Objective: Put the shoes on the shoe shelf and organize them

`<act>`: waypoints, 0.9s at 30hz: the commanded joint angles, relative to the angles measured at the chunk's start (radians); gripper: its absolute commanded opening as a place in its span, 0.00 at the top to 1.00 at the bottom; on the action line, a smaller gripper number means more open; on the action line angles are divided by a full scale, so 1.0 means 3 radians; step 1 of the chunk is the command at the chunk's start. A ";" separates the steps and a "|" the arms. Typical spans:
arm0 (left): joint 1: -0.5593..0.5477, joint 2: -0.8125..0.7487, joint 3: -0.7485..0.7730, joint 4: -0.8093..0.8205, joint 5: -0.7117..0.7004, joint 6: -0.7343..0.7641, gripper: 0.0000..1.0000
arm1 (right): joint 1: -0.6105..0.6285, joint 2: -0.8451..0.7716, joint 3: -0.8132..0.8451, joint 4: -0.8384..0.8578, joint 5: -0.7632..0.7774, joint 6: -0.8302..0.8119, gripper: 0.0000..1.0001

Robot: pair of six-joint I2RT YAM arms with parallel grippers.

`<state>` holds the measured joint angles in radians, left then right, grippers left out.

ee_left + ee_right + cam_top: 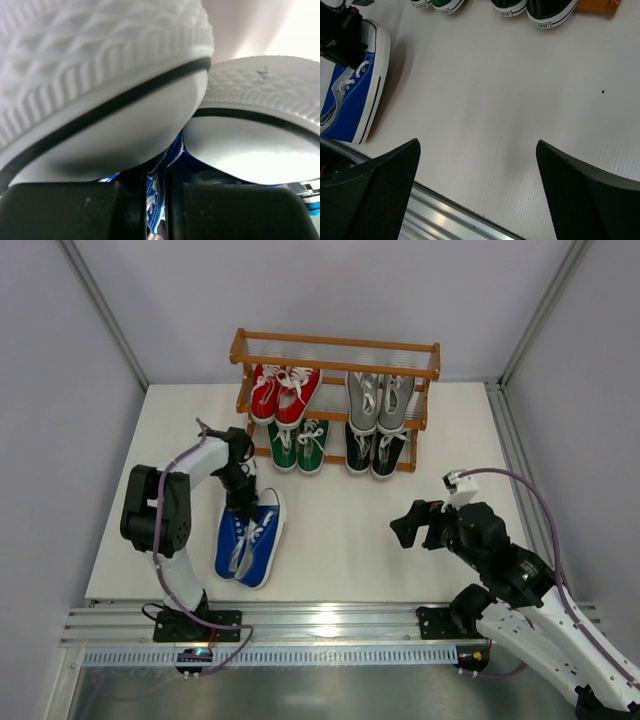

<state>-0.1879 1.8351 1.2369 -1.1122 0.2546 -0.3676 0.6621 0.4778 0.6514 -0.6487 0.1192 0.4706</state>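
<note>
The pair of blue shoes [250, 540] lies on the white table at the left, also seen in the right wrist view [350, 95]. My left gripper [243, 502] sits at the pair's far end, shut on blue fabric [155, 192] between the two white rubber toes [100, 100]. The shoe shelf [335, 343] stands at the back with the red pair [285, 392] and grey pair [380, 400] on the middle tier. The green pair [298, 445] and black pair [376, 452] are on the lowest tier. My right gripper [420, 525] is open and empty above the table [477, 190].
A metal rail [330, 625] runs along the table's near edge, also under my right gripper [445, 220]. Grey walls enclose the table on both sides. The black shoes' heels [550, 12] and a shelf foot [600, 6] show at the top of the right wrist view.
</note>
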 commanded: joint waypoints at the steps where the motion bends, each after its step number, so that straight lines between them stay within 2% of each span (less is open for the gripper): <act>1: -0.0360 -0.0155 0.0243 0.0684 0.0798 -0.0777 0.97 | 0.0023 0.0023 0.0211 -0.0062 0.0221 0.0001 0.03; 6: -0.1029 0.0024 0.0279 0.1349 0.0813 -0.1372 1.00 | 0.0023 0.0105 0.0303 -0.0138 0.0410 0.0011 0.03; 10: -0.1357 0.0040 0.0106 0.1779 0.0737 -0.1755 1.00 | 0.0023 0.0146 0.0339 -0.0185 0.0502 0.0052 0.03; 14: -0.1643 -0.0267 -0.0338 0.2371 0.0573 -0.2159 1.00 | 0.0023 0.0187 0.0319 -0.0215 0.0549 0.0165 0.03; 17: -0.1700 -0.0584 -0.0584 0.2485 0.0333 -0.2298 0.98 | 0.0023 0.0212 0.0293 -0.0185 0.0559 0.0196 0.03; 18: -0.1731 -0.0655 -0.0600 0.2465 0.0262 -0.2288 0.93 | 0.0017 0.0222 0.0288 -0.0175 0.0554 0.0196 0.03; 19: -0.1751 -0.0808 -0.0585 0.2445 0.0124 -0.2232 0.80 | 0.0022 0.0243 0.0283 -0.0144 0.0549 0.0191 0.03; 20: -0.1787 -0.0870 -0.0564 0.2409 0.0067 -0.2206 0.74 | 0.0023 0.0253 0.0278 -0.0129 0.0549 0.0185 0.03; 23: -0.1858 -0.1090 -0.0452 0.2312 -0.0081 -0.2078 0.40 | 0.0023 0.0314 0.0309 -0.0108 0.0549 0.0165 0.03; 24: -0.1879 -0.1126 -0.0401 0.2185 -0.0137 -0.2022 0.24 | 0.0023 0.0335 0.0314 -0.0103 0.0554 0.0160 0.03; 27: -0.1905 -0.1234 -0.0309 0.2025 -0.0357 -0.1843 0.01 | 0.0023 0.0396 0.0370 -0.0108 0.0574 0.0160 0.03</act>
<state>-0.7490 1.5192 1.0954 -0.5011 0.2188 -0.9558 0.6621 0.5816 0.7147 -0.7120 0.2676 0.5114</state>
